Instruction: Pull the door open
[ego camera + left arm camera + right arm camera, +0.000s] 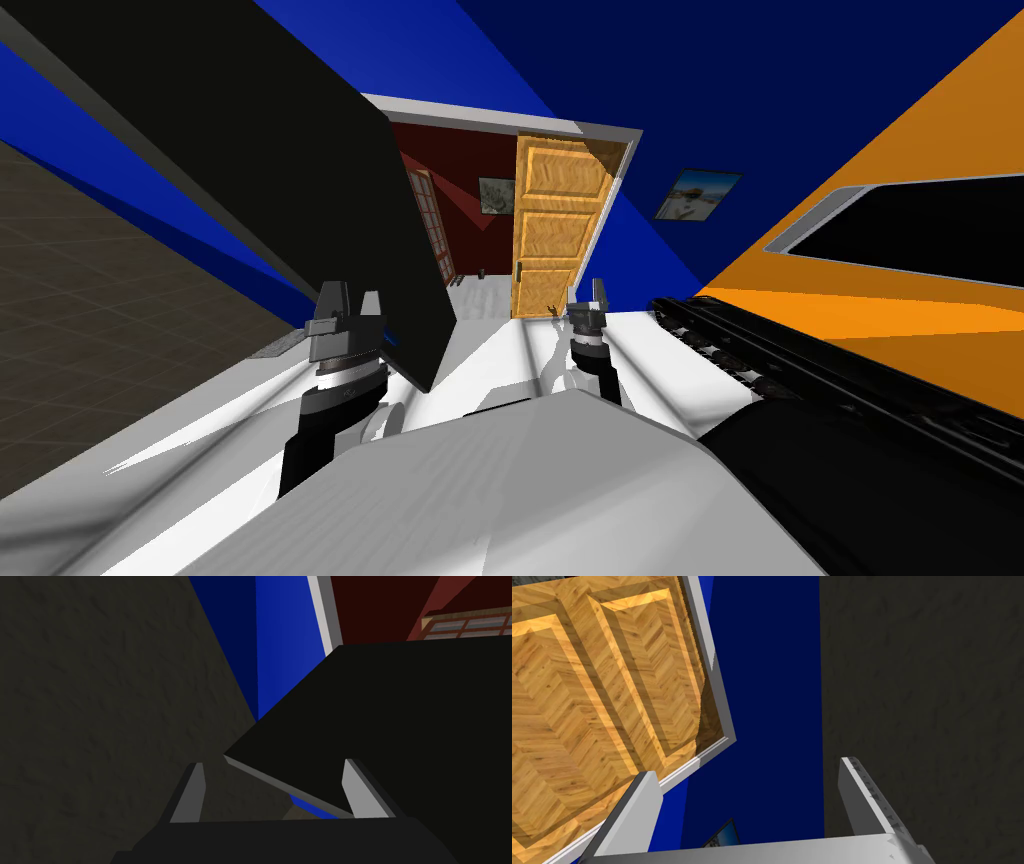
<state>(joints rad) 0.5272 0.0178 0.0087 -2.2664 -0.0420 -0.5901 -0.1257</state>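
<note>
Your left claw is spread wide and empty beside a dark panel's corner. Your right claw is equally spread, gripping nothing, well short of the wooden panelled door.

The floor is plain white, spreading across the lower middle of the frame and streaked with grey shadow at the lower left. A dark panel slants down from the upper left, and its lower corner reaches the floor just left of centre. On the right, at the foot of an orange wall, lies a long black ribbed strip. Above centre, through a doorway, the floor turns to pale grey boards, and a wooden door stands with its bottom edge on them.
</note>
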